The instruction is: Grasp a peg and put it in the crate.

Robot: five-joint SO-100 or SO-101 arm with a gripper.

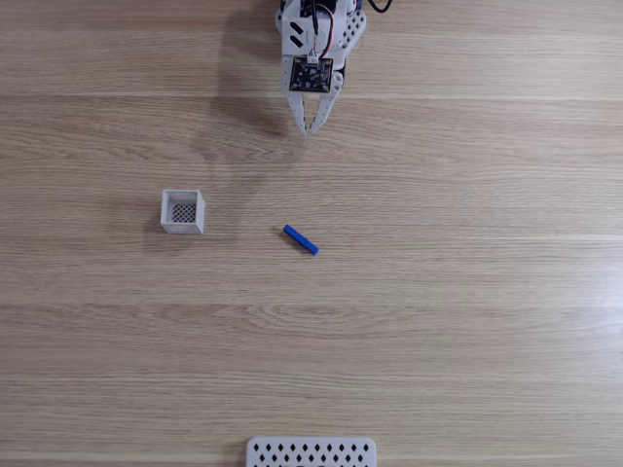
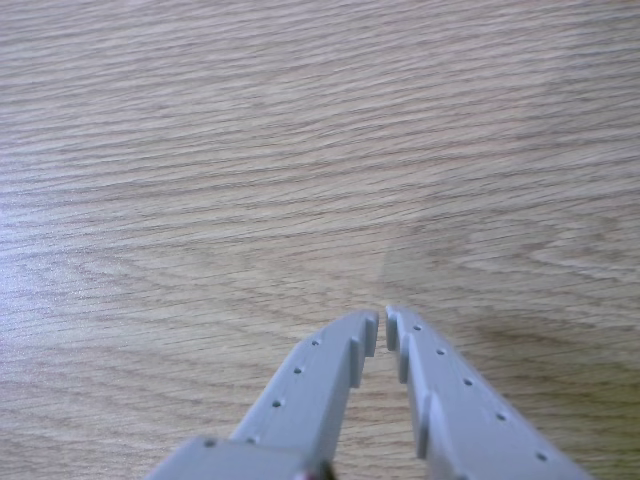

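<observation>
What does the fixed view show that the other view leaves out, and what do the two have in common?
Fixed view alone: the blue peg lying flat on the table, the white crate apart to its left, a white perforated panel at the bottom edge, and the arm's body at the top. Other view alone: a close look at the fingertips, nearly touching, nothing between them. Shared: the gripper and the wooden table.

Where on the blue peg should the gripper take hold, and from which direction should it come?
Probably the middle of the peg, from straight above. It lies flat on the table, slanting diagonally in the fixed view, so the gripper, now shut, should open and turn to close across the thin width.
</observation>
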